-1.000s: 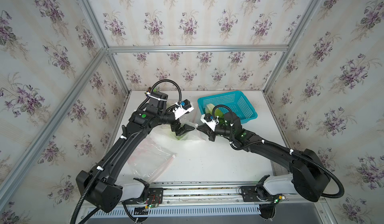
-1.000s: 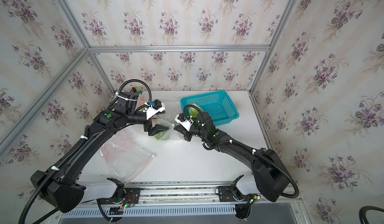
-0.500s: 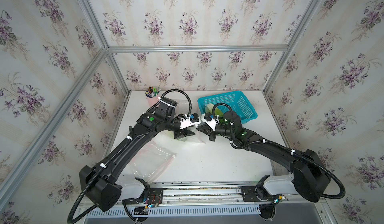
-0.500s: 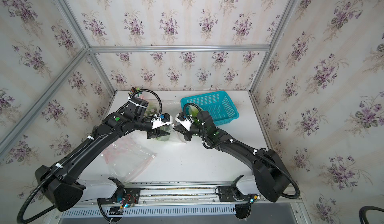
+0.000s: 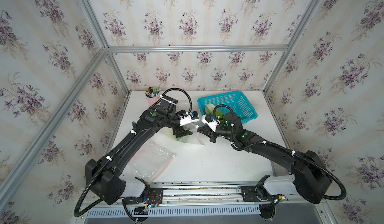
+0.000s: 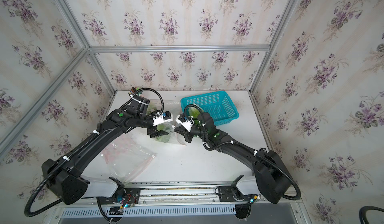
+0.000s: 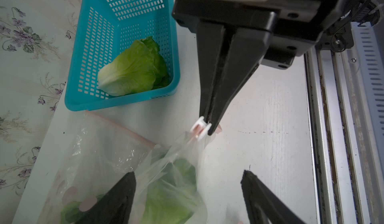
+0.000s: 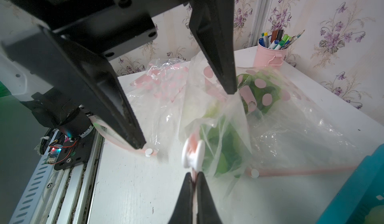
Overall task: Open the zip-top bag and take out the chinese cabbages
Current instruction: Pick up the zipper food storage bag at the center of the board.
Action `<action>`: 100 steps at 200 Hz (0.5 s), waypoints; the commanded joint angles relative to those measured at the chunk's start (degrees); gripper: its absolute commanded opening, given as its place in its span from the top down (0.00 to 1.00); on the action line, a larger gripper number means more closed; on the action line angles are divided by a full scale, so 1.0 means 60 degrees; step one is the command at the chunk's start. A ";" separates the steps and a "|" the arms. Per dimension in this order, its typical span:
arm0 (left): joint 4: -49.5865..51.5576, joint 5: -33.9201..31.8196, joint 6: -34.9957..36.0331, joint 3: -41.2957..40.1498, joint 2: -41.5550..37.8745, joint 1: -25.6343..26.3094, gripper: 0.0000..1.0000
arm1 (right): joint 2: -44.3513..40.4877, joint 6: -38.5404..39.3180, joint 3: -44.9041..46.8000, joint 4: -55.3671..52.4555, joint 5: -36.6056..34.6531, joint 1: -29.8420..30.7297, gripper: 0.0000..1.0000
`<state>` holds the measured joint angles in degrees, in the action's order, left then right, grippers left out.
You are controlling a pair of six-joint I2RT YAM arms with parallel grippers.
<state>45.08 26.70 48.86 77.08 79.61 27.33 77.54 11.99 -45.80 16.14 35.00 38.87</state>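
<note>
Cabbage in basket (image 7: 133, 69): lies on its side in blue basket (image 5: 247, 106), back right of table (image 5: 207, 164). Long axis diagonal; whitish base twd basket's back-left corner, leafy end twd front-right.
Cabbage in bag (image 8: 218, 146): mid-table, inside clear zip-top bag (image 7: 116, 150), btw the two grippers. Film crumpled, so axis & heading can't be told.
More greens (image 8: 259, 87): behind pink-dotted film, twd pen cup (image 8: 270, 56). Same bag or another: can't tell.
L gripper (image 7: 188, 174): fingers wide apart, straddling the bag. One fingertip (image 8: 229, 87) touches the film, the other is over bare table. Nothing gripped.
R gripper (image 8: 193, 178): fingers pressed together on the bag's pink zip strip, just behind white slider (image 8: 193, 154). Film runs taut from there into the bag.
Spare bag (image 5: 153, 160): flat, front left, partly under L arm.
</note>
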 commanded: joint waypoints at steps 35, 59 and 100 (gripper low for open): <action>0.0012 0.0560 0.0291 0.0401 0.0575 -0.0099 0.24 | 0.0030 -0.0149 0.0008 0.0582 0.0171 -0.0002 1.00; 0.0062 0.0840 0.0261 0.0527 0.0800 -0.0096 0.31 | -0.0032 -0.0138 0.0016 0.0548 0.0159 -0.0003 1.00; 0.0157 0.1149 0.0296 0.0556 0.0981 -0.0107 0.40 | -0.0046 -0.0101 -0.0007 0.0461 0.0131 -0.0004 1.00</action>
<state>45.06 30.96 49.32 79.94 85.19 26.81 77.56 11.11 -45.63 17.76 35.33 38.87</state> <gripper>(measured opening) 0.621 0.064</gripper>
